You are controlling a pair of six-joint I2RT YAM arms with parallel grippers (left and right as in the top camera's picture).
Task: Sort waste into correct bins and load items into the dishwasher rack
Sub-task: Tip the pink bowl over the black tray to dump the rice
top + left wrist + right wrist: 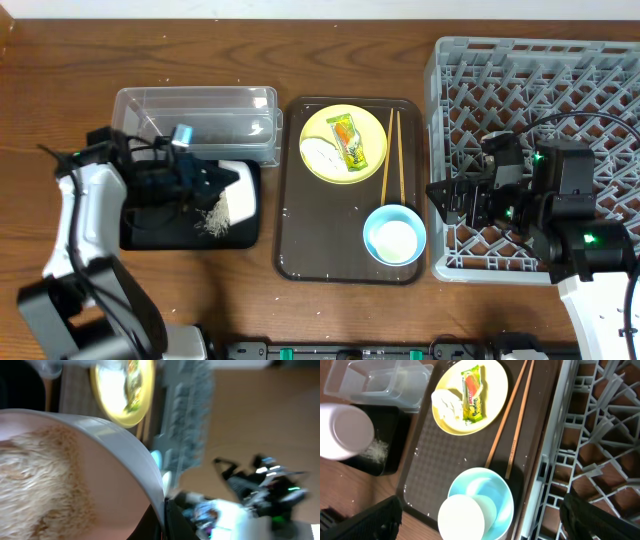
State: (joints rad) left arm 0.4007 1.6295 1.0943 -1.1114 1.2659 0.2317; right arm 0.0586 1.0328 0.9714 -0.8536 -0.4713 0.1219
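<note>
Rice grains (210, 222) lie in a pale scatter on the floor of the black bin (150, 235), at the left of the table, just under the white bowl (242, 190). The left gripper (220, 180) is clamped on that bowl's rim and holds it tipped on its side over the bin; the left wrist view shows more rice heaped inside the bowl. The clear bin (195, 110) sits just beyond the black one, touching or nearly so.

On the dark-brown tray (300, 240) in the middle, the yellow plate (335, 125) sits at the far end with the paper wad (320, 152) and the snack wrapper (350, 147) on it. The chopsticks (390, 155) lie side by side just right of the plate. The light-blue bowl (378, 222) sits at the near right corner with the white cup (397, 242) inside it.

The dishwasher rack (560, 70) fills the right side. The right gripper (447, 200) hangs over its left edge, fingers (370, 520) wide apart and holding nothing.
</note>
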